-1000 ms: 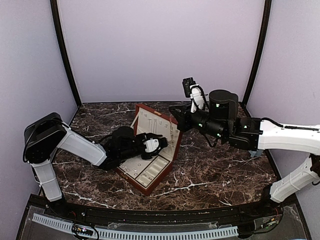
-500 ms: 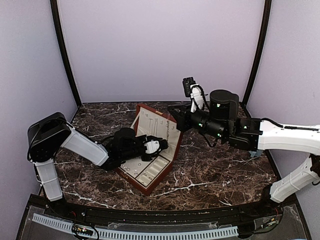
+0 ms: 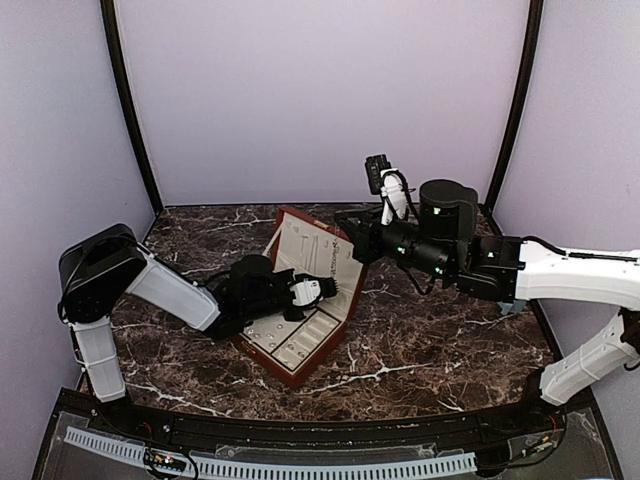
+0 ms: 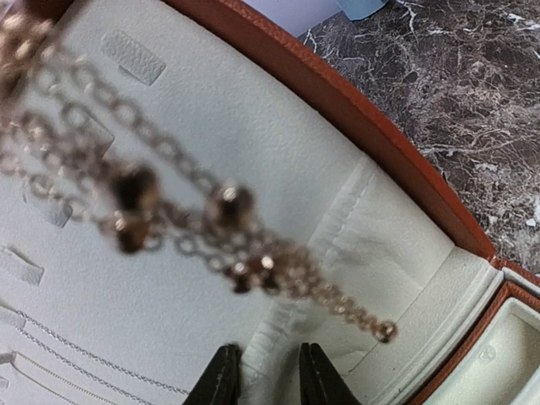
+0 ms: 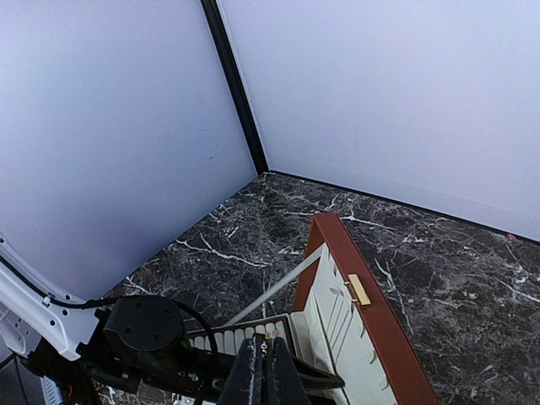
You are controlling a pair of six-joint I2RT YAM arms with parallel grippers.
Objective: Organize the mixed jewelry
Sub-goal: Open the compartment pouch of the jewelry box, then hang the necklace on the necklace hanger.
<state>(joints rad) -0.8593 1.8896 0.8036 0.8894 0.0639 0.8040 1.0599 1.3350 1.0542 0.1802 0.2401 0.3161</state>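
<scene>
The reddish-brown jewelry box (image 3: 292,376) lies open with its cream-lined lid (image 3: 308,246) upright. My right gripper (image 3: 346,222) hovers over the lid's top edge, shut on one end of a rose-gold beaded chain (image 4: 240,221) whose top link (image 5: 267,345) shows between its tips. The chain hangs blurred in front of the lining, ending in a small ring (image 4: 386,331). My left gripper (image 4: 268,376) is close to the lid's lining just below the chain, jaws a narrow gap apart, only a cream pocket fold (image 4: 342,232) behind them. Thin silver chains (image 4: 84,359) lie pinned on the lining.
The cream slotted tray (image 3: 300,340) fills the box's base, with tiny pieces in its slots. A gold clasp (image 5: 358,289) sits on the lid's rim (image 5: 371,329). Dark marble table (image 3: 430,340) surrounds the box; purple walls stand behind and beside.
My left gripper's jaws have narrowed, and its arm has crept a little toward the lid. The right gripper and hanging chain have stayed in place.
</scene>
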